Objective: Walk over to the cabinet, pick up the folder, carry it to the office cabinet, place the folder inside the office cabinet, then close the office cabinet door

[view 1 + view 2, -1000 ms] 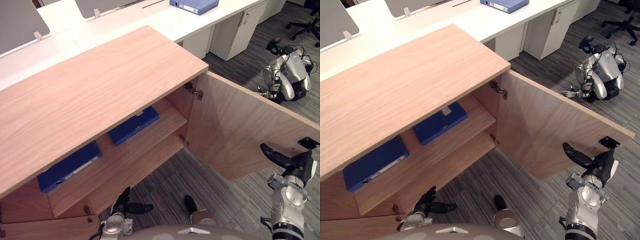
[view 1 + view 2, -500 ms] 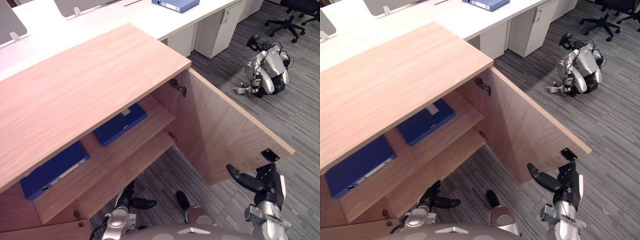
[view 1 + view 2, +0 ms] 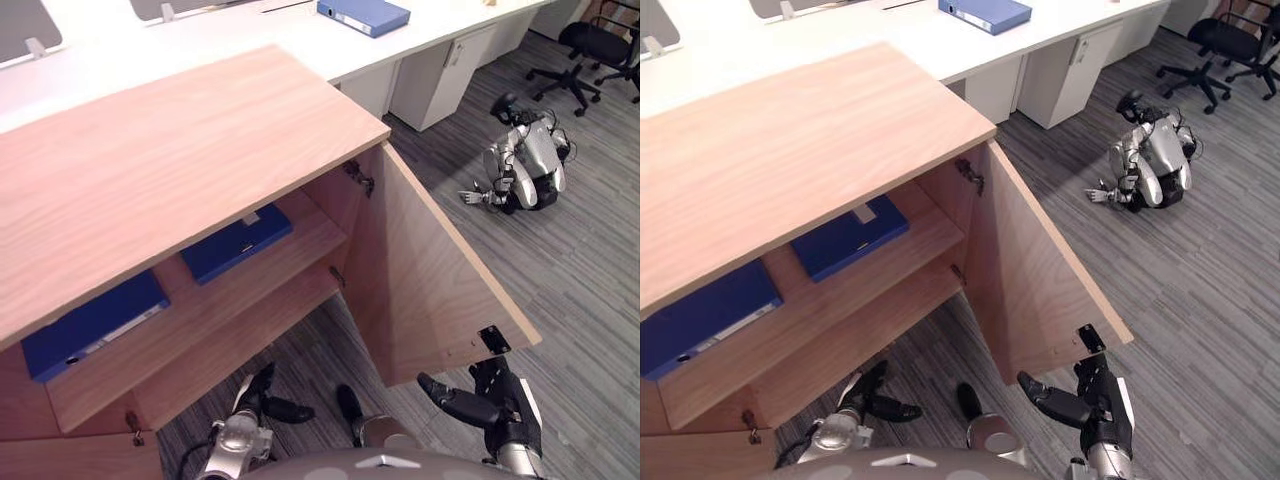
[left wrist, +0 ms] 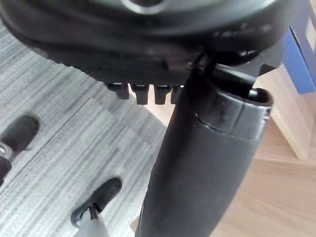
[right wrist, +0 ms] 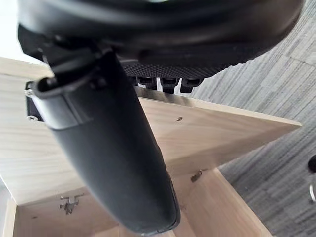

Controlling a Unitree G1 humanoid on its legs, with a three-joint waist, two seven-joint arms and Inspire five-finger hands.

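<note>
Your right hand (image 3: 497, 405) is low down, just by the free top corner of the cabinet (image 3: 170, 170) door (image 3: 420, 280). Its thumb sticks out to the side and its fingers (image 3: 500, 378) look straight, pointing up at a small black plate (image 3: 491, 340) on that corner. It holds nothing. You cannot tell if it touches the door, because the fingertips are partly hidden by the door in the head views. In its own wrist view the big thumb hides most of the hand, and the door edge shows just past it.

Your left hand (image 3: 258, 393) hangs low over the grey floor (image 3: 580, 260), loose and holding nothing, in front of the open cabinet. The thumb blocks most of its wrist view too.

A blue folder (image 3: 238, 243) lies flat on the shelf (image 3: 200, 300) inside, up and ahead of your left hand. A second blue folder (image 3: 95, 325) lies further along the same shelf, partly hidden under the cabinet top. The door stands wide open.

Far ahead of both hands, a third blue folder (image 3: 363, 15) rests on the white desk (image 3: 300, 40). Far beyond your right hand, another robot (image 3: 525, 165) sits on the floor, near a dark chair (image 3: 600, 45) that is cut off.
</note>
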